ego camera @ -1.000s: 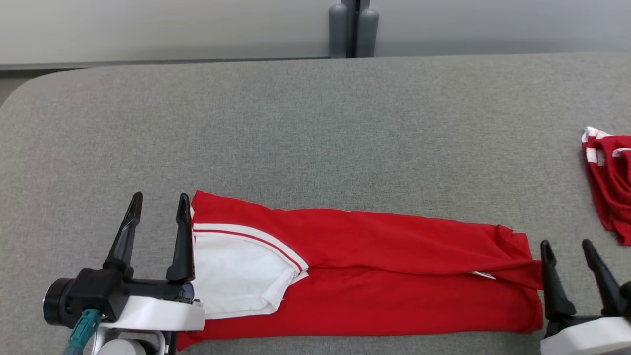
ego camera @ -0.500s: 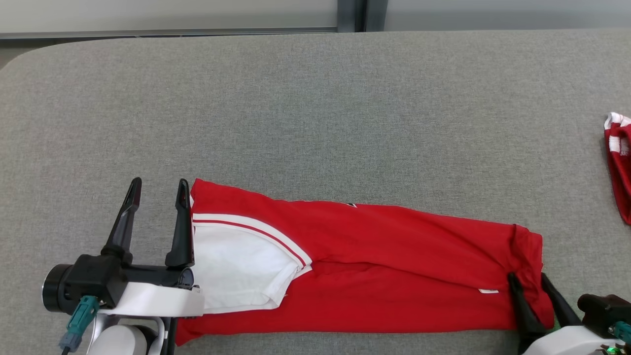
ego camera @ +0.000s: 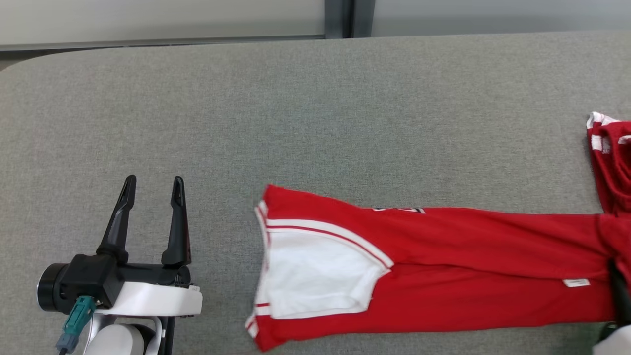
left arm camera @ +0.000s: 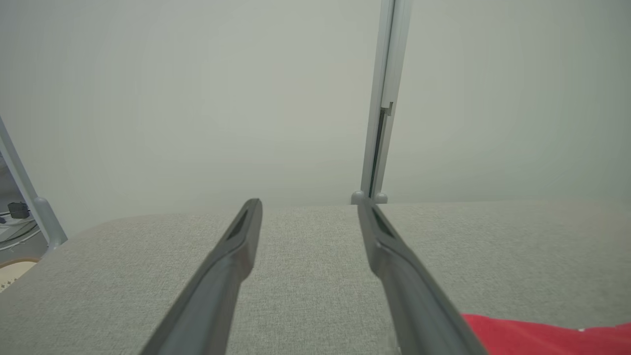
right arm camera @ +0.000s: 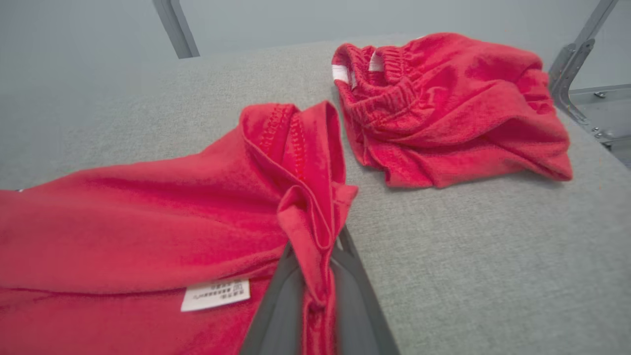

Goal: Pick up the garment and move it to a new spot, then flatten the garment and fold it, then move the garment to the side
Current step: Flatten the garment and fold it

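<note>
Garment (ego camera: 468, 246) end tight in right gripper (right arm camera: 318, 246) jaws — partly hidden under its folds — left gripper (ego camera: 153, 181) jaws wide.

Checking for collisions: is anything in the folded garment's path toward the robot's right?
Yes. A crumpled red garment lies just beyond the folded garment's gripped end, held by the right end effector.

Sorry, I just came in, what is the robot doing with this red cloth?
The right end effector is shut on one end of the folded red garment, which lies stretched along the grey table. The left end effector is open and holds nothing, clear of the garment's other end. A second red garment lies bunched nearby.
</note>
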{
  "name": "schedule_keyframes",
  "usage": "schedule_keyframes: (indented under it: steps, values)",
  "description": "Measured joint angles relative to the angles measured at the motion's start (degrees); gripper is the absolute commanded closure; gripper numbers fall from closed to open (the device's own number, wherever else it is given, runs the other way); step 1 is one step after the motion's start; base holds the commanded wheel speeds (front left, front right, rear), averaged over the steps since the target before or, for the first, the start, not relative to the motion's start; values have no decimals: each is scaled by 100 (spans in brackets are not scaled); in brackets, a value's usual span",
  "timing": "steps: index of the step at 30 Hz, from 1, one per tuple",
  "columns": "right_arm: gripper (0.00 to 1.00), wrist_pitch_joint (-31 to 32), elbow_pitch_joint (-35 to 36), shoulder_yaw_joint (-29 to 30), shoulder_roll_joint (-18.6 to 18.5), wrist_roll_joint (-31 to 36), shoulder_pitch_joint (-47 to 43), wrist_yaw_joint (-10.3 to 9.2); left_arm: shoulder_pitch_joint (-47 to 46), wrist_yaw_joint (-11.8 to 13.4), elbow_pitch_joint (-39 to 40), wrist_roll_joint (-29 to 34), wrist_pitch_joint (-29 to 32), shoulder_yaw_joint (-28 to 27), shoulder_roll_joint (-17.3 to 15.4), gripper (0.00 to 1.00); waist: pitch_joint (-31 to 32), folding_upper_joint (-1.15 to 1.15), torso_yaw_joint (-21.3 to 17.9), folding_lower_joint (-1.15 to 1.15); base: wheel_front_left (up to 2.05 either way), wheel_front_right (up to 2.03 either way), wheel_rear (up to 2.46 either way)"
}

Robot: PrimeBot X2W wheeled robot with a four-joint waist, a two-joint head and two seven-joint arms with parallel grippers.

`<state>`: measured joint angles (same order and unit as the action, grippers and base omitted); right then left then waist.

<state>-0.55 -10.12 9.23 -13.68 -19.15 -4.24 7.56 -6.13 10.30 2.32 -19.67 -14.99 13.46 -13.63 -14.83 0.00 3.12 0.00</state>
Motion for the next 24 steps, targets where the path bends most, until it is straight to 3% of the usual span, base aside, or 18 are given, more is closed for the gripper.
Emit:
schedule_keyframes:
  steps: [7,11,18,24]
  values:
    - [100,180,212,191,-165,-100,-66,-1,126,-13,-62,10,0,10,10,0,222,0,-71,0,0,0,0]
    - [100,443,725,-92,20,-234,-80,-2,195,-14,-108,9,1,41,9,0,411,0,-95,0,0,0,0]
    - [100,1403,1779,-1347,631,-914,-36,-8,276,-13,-111,7,85,126,-8,0,732,0,-29,0,0,0,0]
    - [100,1507,1588,-2565,951,-1606,318,-8,272,-7,-90,-2,112,165,0,0,782,0,229,0,0,0,0]
